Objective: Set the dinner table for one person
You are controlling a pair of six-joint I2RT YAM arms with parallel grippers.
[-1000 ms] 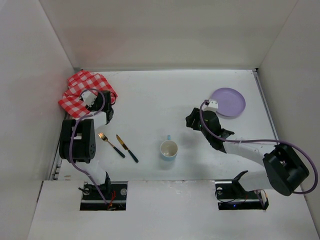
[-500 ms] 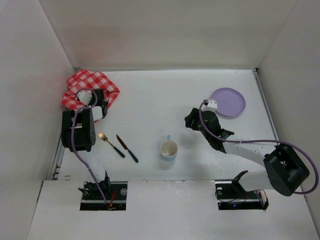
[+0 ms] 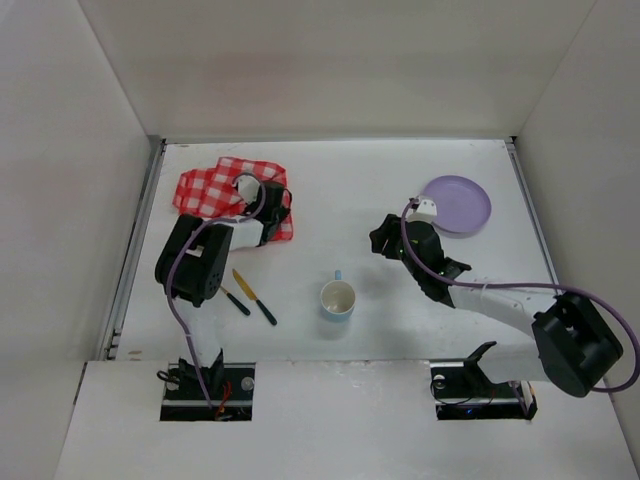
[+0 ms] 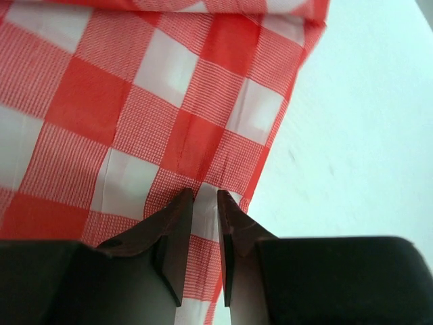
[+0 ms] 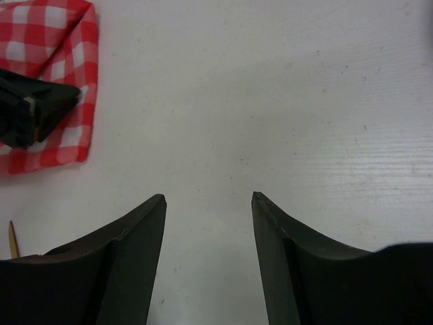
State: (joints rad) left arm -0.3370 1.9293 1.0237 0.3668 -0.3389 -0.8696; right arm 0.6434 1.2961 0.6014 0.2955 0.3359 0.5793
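My overhead view of the dinner table (image 3: 340,180), part-laid.

On the white top I see a rumpled red-and-white checked cloth (image 3: 205,190) toward the far left. A lilac plate (image 3: 458,204) lies at the far right, near the edge rail, and a pale-blue cup (image 3: 338,299) stands upright near the middle. Left of the cup lies a knife (image 3: 254,297) with a gold blade and dark handle. A second dark handle (image 3: 238,303) lies just beside it, its head hidden from me.

One dinner table (image 3: 330,190) carries one red-and-white checked cloth (image 3: 205,188), one purple plate (image 3: 458,203), one mug (image 3: 338,299), one gold-bladed knife (image 3: 256,298) and one other dark-handled utensil (image 3: 238,302), its head hidden from view.
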